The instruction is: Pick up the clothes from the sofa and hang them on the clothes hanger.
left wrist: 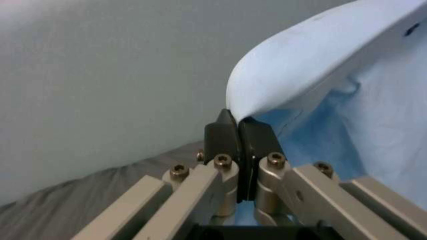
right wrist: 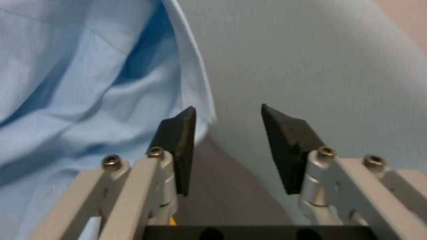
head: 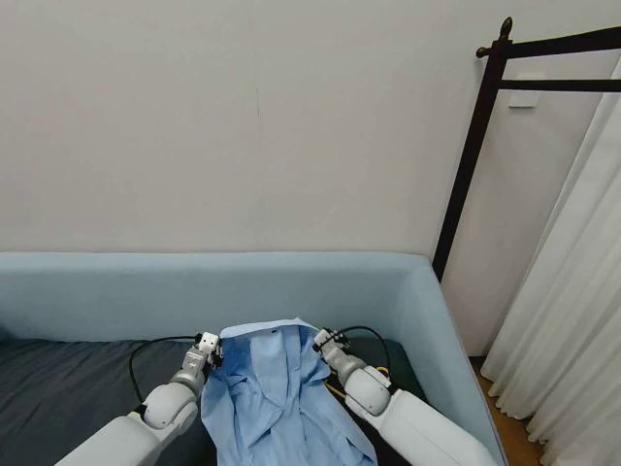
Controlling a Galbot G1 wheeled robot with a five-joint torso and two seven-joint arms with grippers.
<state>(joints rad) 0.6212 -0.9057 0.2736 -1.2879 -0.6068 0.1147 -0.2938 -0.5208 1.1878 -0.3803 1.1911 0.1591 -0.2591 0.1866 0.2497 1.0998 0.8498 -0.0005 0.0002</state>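
The light blue shirt [head: 277,388] is over the dark grey seat cushion [head: 58,388] of the pale blue sofa [head: 194,291], in front of the robot and between its two arms. Its collar end is up and points to the backrest of the sofa. Its body falls down toward the robot, so the long axis goes from the backrest to the robot. The collar line goes across, from one gripper to the other. On the collar there is a small dark dot, maybe a button, but it is too small to tell. The left gripper [left wrist: 237,119] is at the left end of the collar, and its black fingers [left wrist: 220,135] are pressed together on a folded edge of the cloth. The right gripper [right wrist: 227,120] is at the right end of the collar. Its two fingers stand apart, and the edge of the shirt hangs just beside one of them; whether it touches that finger I cannot tell. To the right of the sofa a dark wooden clothes rack [head: 466,165] stands against the wall, well apart from the shirt, and a white curtain [head: 572,291] hangs beside it.
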